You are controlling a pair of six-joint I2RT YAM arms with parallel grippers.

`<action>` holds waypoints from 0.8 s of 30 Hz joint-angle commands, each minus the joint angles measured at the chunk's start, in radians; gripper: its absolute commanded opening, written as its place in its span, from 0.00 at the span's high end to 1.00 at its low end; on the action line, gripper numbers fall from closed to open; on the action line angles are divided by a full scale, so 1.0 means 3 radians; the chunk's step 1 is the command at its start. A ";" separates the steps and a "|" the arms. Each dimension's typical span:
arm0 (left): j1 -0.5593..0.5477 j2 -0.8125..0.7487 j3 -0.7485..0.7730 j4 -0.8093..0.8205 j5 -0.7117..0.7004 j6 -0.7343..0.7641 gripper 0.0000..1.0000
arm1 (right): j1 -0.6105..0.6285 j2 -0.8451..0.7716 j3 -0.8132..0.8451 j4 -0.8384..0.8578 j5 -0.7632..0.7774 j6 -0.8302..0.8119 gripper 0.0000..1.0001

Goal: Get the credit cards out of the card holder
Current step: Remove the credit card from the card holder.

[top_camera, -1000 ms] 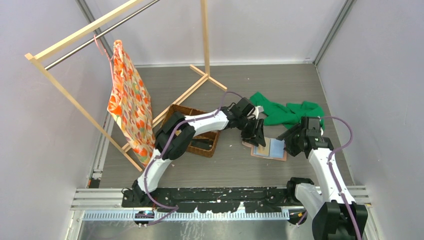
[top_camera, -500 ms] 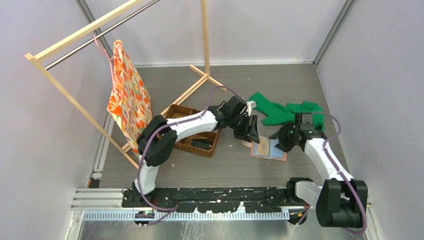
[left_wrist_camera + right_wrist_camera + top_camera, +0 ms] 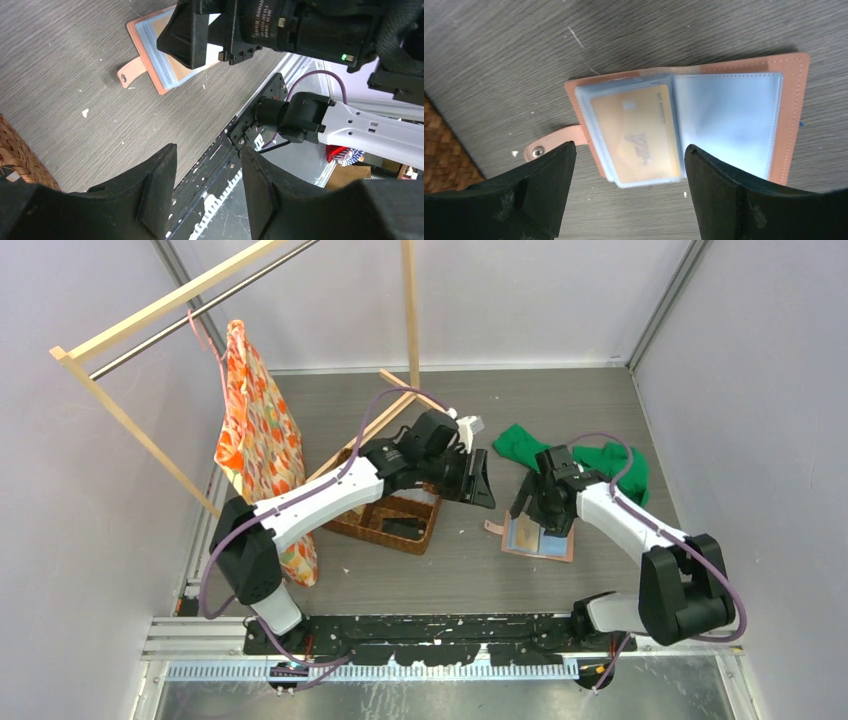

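The grey table (image 3: 440,570) carries the woven basket (image 3: 395,537) and, to its right, the card holder (image 3: 729,120). It lies flat and open beneath my right gripper (image 3: 629,146), whose fingers hang wide apart and empty above it. My left gripper (image 3: 206,150), also parted and empty, hovers by the basket's edge. The gold card (image 3: 636,132) sits in a slick clear sleeve. Nothing pins the holder, so I judge a pinch could drag it along or catch the sleeve with the card.

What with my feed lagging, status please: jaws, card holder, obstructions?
Both jaws open, empty. Right gripper above open card holder, yellow card inside its sleeve. Left gripper by basket. Nothing blocking.
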 commanded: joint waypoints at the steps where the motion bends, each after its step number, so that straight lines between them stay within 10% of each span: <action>1: 0.0002 -0.0079 -0.0105 -0.0215 -0.0059 0.0116 0.48 | 0.0118 0.0174 0.0168 -0.0161 0.0285 -0.0198 0.16; 14: 0.0002 0.0059 -0.0105 0.0014 0.0170 -0.0001 0.48 | 0.0301 0.0447 0.0206 -0.0160 0.0569 -0.0050 0.10; 24: 0.0002 0.0122 -0.0045 -0.0010 0.0209 0.0050 0.48 | 0.0300 0.0193 0.0140 -0.0220 0.0623 -0.0012 0.42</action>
